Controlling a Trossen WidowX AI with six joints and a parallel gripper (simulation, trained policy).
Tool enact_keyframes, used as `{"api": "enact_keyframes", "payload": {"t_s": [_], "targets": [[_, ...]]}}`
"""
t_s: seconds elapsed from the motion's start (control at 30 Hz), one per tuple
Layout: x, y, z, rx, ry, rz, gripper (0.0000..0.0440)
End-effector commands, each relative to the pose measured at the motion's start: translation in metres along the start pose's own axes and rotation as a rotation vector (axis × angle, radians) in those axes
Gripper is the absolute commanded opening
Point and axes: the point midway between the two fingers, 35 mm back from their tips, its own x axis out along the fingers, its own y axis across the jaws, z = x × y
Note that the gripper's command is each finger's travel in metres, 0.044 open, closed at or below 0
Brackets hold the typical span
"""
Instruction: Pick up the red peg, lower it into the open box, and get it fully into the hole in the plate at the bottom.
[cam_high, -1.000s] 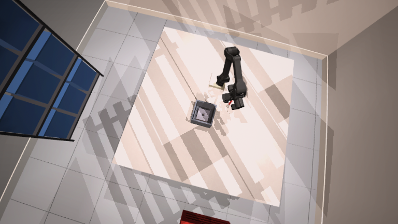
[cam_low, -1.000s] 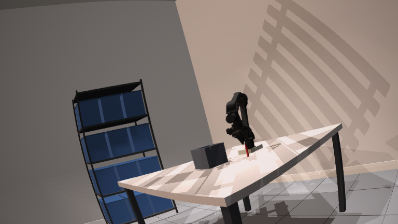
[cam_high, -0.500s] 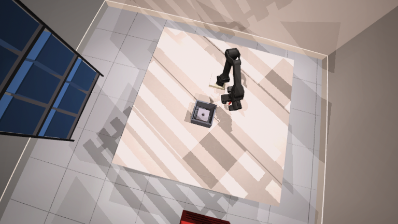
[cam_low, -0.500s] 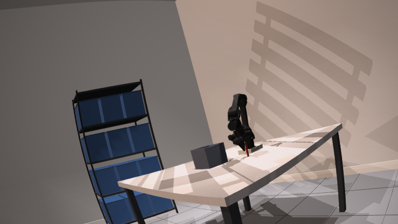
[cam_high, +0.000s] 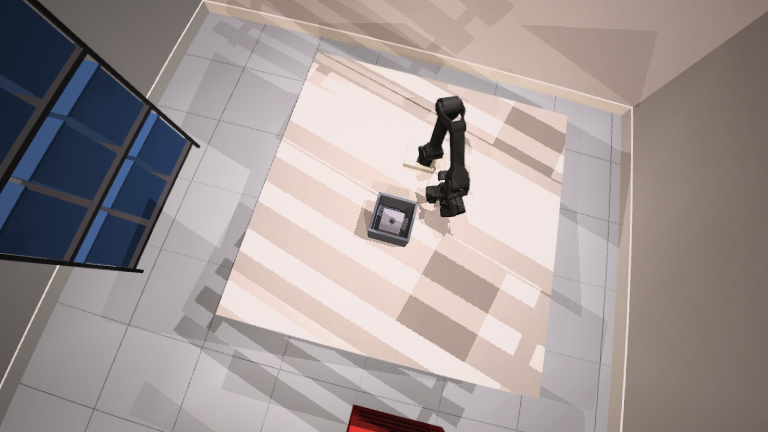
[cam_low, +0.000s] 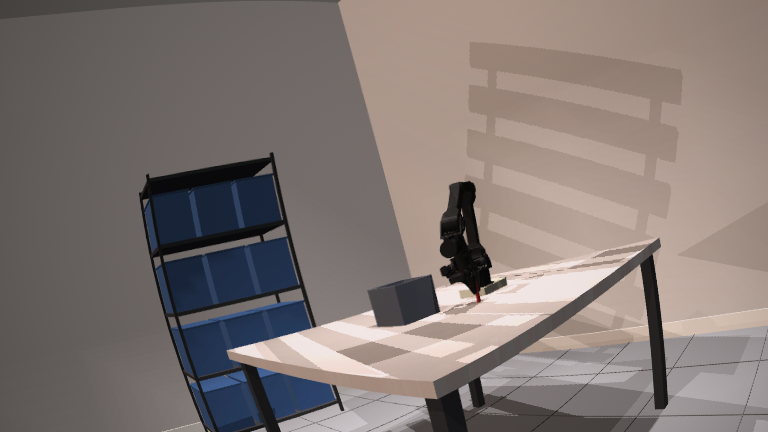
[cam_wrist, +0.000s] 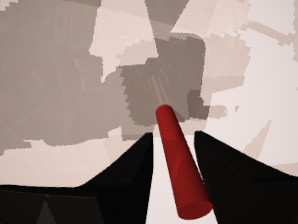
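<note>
The red peg (cam_low: 478, 297) (cam_wrist: 180, 165) stands upright on the table, its lower end at the table top. My gripper (cam_low: 476, 288) (cam_wrist: 173, 133) is lowered around its upper part, fingers partly closed, one on each side. In the wrist view the right finger is at or very near the peg, and a strip of table shows between the left finger and the peg. The peg is hidden under the arm in the top view. The open grey box (cam_high: 389, 240) (cam_low: 386, 308) stands beside the gripper. A pale plate (cam_high: 385, 216) with a dark central hole lies at its bottom.
The box walls rise well above the plate. A cream-coloured low piece (cam_high: 418, 166) (cam_low: 496, 285) lies at the arm's base. A rack with blue bins (cam_low: 220, 204) stands beyond the table, and a red object (cam_high: 394, 421) is at the lower edge of the top view.
</note>
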Motion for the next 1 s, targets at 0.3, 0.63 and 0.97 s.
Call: {"api": "enact_keyframes", "payload": {"t_s": [0.3,0.63,0.97], "targets": [[-0.024,0.019,-0.012,-0.029,0.067,0.103,0.0],[-0.066,0.032,-0.017,-0.06,0.105,0.23,0.0],[-0.116,0.039,-0.003,-0.09,0.061,0.357,0.0]]}}
